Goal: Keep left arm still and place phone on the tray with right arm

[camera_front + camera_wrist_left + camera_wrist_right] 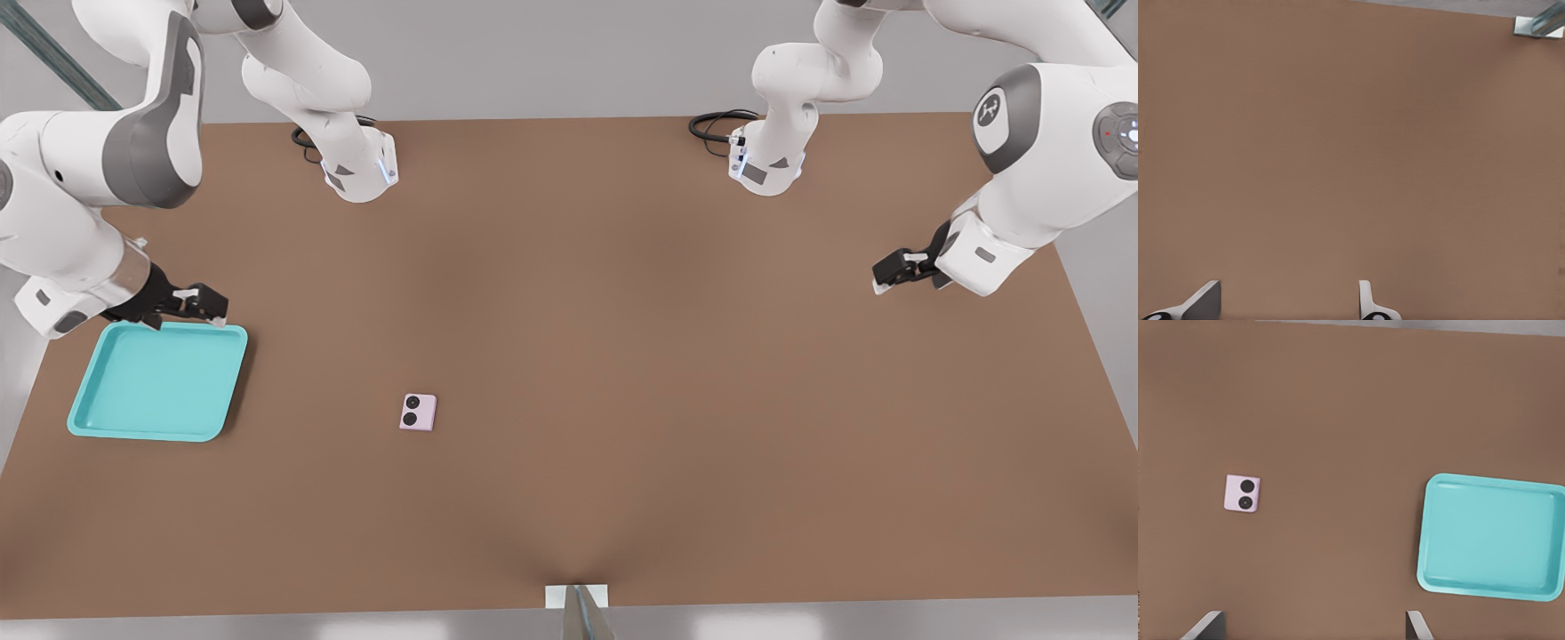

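Nearest the camera in the front view, bare brown table [622, 498] is seen, with a small white fixture and grey post at its edge. Further in, the phone [418, 412] is found lying flat on the table with its two black lenses facing up, well apart from the tray [98, 425], which lies toward the front view's left. Beyond the tray's far edge, the gripper [206, 304] of the right arm [98, 178] is held above the table, just at the tray's far rim; nothing is held in it. In the right wrist view its fingers [1205, 625] are seen set wide apart, with bare table between them, and the phone [1242, 493] and tray [1431, 577] are both in sight. The grasp is judged not yet begun, so the whole task remains. Several faults could arise from here. The phone is thin and low, so a descent stopped too high would be expected to close the fingers on air, while one carried too far would press the fingertips into the table. A closure off-centre could push or spin the phone across the smooth surface. On the carry, a release made too early or too near the low rim could leave the phone propped on the edge.
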Available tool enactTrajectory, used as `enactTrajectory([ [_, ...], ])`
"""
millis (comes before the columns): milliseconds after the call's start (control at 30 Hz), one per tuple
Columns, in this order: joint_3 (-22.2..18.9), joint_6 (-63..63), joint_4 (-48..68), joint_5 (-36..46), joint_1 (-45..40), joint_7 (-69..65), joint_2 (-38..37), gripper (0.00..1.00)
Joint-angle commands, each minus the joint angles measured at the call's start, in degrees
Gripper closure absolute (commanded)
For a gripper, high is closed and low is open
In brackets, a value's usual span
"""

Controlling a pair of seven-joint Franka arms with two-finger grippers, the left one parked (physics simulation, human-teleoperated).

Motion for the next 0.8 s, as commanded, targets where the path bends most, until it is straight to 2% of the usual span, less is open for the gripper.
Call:
enactTrajectory([
  [0, 0.0, 0.8, 0.0, 0.3, -0.1, 2.0, -0.1, 0.0],
  [67, 0.1, 1.2, 0.0, 0.3, 0.2, 1.7, 1.2, 0.0],
  [100, 1.9, 2.1, 0.2, -0.1, 0.1, 2.2, 2.7, 0.0],
  [133, 2.0, 4.0, 0.3, -0.1, 1.0, 2.4, 4.2, 0.0],
  [300, 2.0, 20.1, 0.3, -0.7, 9.3, 12.1, 18.0, 0.0],
  [433, 2.0, 26.3, -0.1, -2.7, 12.2, 23.0, 25.8, 0.0],
  [567, 2.0, 28.9, -1.8, -2.7, 14.9, 31.0, 28.8, 0.0],
  [767, 2.1, 30.3, -3.0, -2.3, 16.0, 34.8, 31.0, 0.0],
])
